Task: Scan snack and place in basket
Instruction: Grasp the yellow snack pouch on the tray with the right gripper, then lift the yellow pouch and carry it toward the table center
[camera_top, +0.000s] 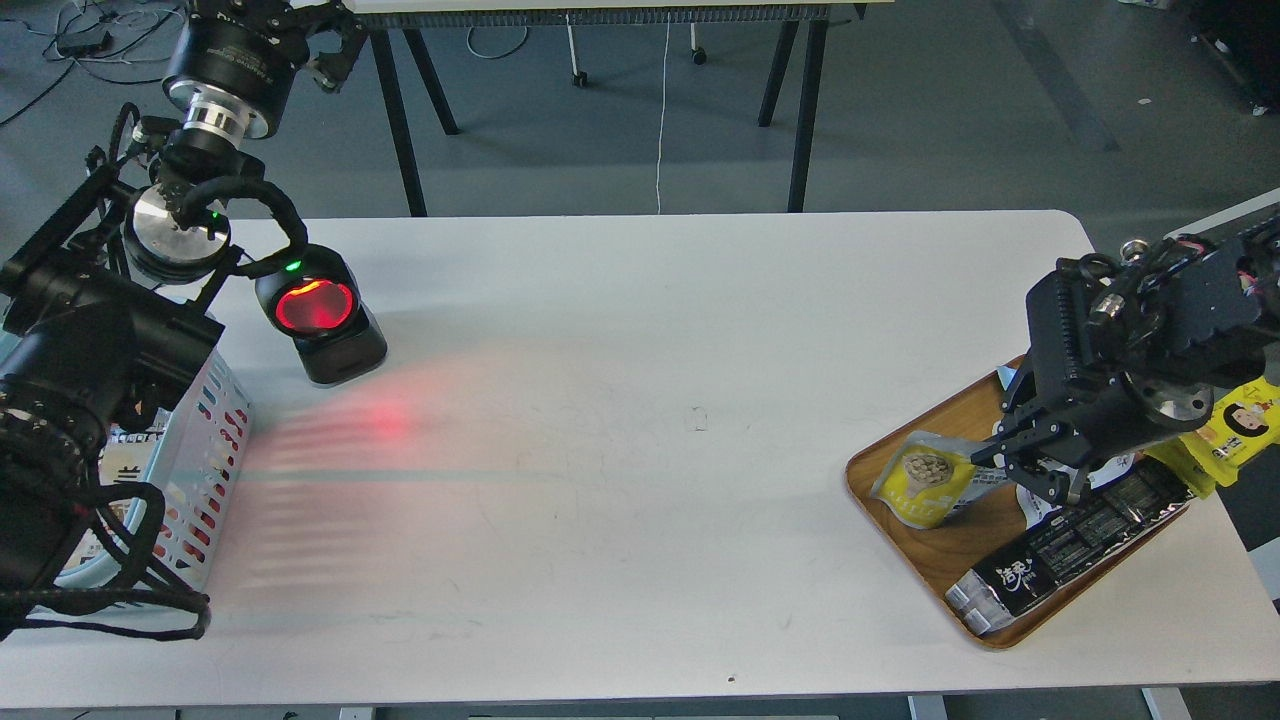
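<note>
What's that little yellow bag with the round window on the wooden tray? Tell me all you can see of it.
The snack pouch is small, glossy plastic by its look, yellow in front with a round clear window showing beige pieces and a silver-grey top. It lies tilted at the left end of the wooden tray. The right tool is at its right edge; whether it grips the pouch is unclear.

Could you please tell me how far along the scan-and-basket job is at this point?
Nothing looks finished yet. The snack still sits on the wooden tray at the right. In hand: the right pincer is at the pouch's edge, though a firm grip cannot be confirmed. Left to do: lift it, pass it before the glowing red scanner, then drop it in the blue basket at the left.
</note>
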